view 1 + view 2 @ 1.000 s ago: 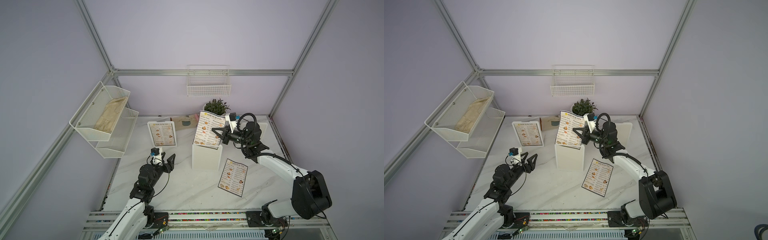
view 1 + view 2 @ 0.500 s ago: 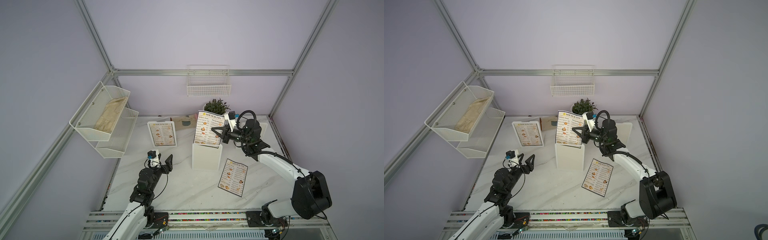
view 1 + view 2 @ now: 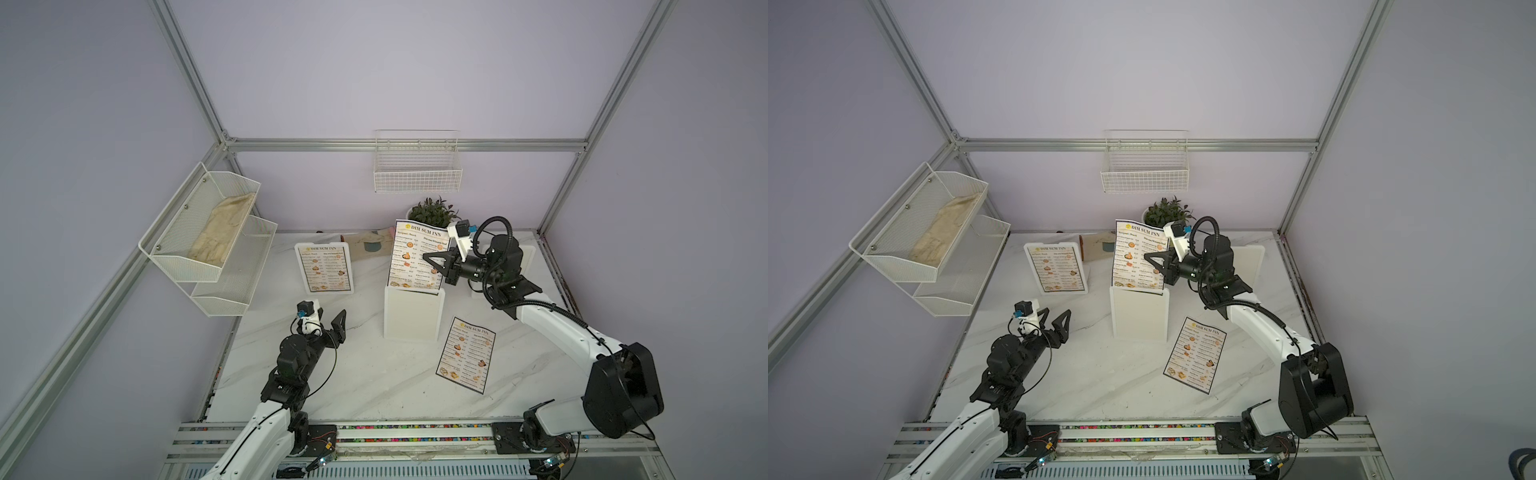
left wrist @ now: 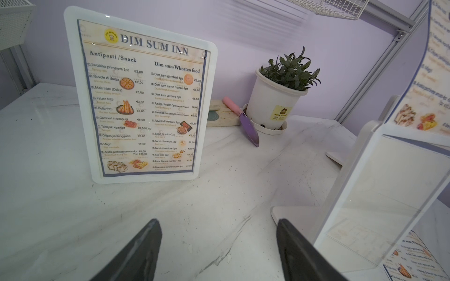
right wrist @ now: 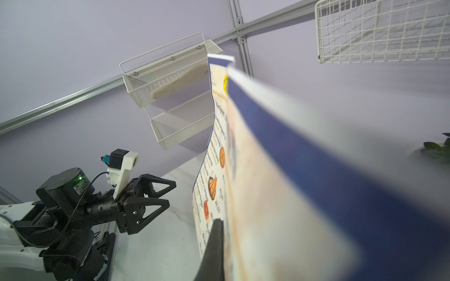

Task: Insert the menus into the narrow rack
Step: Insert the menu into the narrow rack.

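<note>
One menu stood upright with its lower edge at the top opening of the white rack. The right fingers were closed tight on its side edge. A second menu lay flat on the worktop just in front of the rack. A third menu stood in a white holder further back. The left fingers hovered spread wide, holding nothing, apart from the rack.
</note>
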`<state>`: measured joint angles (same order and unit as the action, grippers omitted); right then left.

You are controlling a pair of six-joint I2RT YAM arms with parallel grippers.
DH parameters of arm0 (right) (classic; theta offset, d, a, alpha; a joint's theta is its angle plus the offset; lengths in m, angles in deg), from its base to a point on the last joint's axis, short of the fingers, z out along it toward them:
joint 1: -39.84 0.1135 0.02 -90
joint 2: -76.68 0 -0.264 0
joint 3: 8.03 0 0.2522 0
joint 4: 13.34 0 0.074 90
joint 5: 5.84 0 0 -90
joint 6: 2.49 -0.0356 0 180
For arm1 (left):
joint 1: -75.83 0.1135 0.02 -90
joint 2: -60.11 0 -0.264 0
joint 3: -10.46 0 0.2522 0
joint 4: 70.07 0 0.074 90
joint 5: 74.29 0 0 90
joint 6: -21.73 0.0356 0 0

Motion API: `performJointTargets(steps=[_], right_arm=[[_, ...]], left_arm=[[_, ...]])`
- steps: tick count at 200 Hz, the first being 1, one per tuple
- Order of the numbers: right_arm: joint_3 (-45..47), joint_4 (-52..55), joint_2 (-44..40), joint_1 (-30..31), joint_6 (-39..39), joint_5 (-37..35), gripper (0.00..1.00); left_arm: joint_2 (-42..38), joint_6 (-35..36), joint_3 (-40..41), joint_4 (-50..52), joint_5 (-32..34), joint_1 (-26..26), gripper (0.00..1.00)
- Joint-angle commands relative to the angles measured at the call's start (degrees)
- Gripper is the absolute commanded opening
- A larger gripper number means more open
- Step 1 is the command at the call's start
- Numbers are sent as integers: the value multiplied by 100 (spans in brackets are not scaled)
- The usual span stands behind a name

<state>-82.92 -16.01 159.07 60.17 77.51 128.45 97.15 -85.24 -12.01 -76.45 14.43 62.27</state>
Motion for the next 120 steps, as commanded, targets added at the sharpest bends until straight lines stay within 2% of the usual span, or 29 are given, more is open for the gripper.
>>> performJointTargets(steps=[1,72,120], right_arm=[[-203,248,32,-12,169,-126,0],[-298,460,230,-7,367,-63,0],[-198,517,24,-11,446,-211,0]], left_arm=[[5,-52,54,-245,-64,20,75],[15,-51,45,-245,-92,20,75],[47,-51,45,-240,-100,26,75]])
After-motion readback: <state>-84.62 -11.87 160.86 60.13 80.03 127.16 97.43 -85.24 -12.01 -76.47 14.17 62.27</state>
